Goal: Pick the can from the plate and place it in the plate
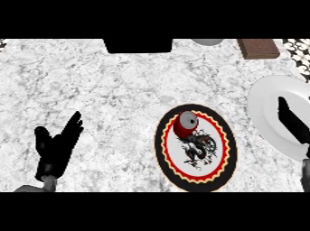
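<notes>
Left hand (57,146) sits low at the left of the worktop (104,90), fingers straight and pointing up, open, holding nothing. It is resting, well apart from both plates.

Centre-right: patterned plate (167,155), black rim, red-and-yellow scalloped ring, white middle with a dark dragon-like print. Can (185,126) stands upright in the upper part of that plate, red body, grey round end facing up toward the viewer. Nothing touches it.

Further right: white plate (267,106), plain, just beside the patterned one, not overlapping as far as I can tell. Nothing lies on the part that shows.

Right hand (302,128) is over the white plate's right half, at the view's right edge. Fingers straight and spread, thumb out to the left, open, nothing in it. Grey forearm comes in from the lower right corner. Can't tell if the hand touches the plate or hovers above it. It is well apart from the can.

Far edge of the worktop: black box (138,45) at centre, a pale round thing (207,41) just right of it, cut off, then a brown block (257,48). Patterned tile (308,56) shows at both top corners.
</notes>
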Tool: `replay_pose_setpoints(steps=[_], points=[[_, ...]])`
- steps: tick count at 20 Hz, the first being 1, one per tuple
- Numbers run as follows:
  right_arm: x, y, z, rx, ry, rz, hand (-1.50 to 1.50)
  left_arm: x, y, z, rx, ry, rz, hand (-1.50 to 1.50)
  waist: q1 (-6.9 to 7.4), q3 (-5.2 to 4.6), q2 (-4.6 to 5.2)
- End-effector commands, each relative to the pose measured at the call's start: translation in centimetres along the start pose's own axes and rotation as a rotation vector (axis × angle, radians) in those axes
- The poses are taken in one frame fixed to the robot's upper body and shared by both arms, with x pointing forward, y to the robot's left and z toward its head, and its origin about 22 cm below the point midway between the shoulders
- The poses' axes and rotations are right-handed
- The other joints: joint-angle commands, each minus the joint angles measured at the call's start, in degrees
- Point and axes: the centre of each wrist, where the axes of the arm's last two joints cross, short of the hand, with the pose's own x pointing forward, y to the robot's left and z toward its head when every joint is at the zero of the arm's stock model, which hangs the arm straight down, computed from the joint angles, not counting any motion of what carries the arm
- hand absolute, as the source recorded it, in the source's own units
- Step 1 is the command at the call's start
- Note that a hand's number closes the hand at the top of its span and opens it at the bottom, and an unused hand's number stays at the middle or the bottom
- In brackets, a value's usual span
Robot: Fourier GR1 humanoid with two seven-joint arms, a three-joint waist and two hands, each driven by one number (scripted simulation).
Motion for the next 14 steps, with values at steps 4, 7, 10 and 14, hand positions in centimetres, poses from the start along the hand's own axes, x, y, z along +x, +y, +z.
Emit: replay_pose_setpoints(steps=[4,7,10,14], points=[[3.6,-1.3,8.3,-0.063,-0.064,0.004,-1.50,0.0,-1.3,1.0,-0.039,0.003,0.051,0.00,0.90,0.17,0.23],[4.0,-2.4,8.7,0.053,-0.028,0.117,-1.50,0.8,-2.7,0.3,-0.038,-0.008,0.036,0.00,0.95,0.14,0.32],[3.5,-2.9,8.5,0.232,0.063,0.275,-1.50,0.8,-1.7,-0.4,-0.033,-0.016,0.027,0.00,1.10,-0.05,0.51],[5.3,-3.0,8.3,0.400,0.132,0.437,-1.50,0.7,-2.3,0.1,-0.068,-0.013,0.025,0.00,1.98,-0.09,0.58]])
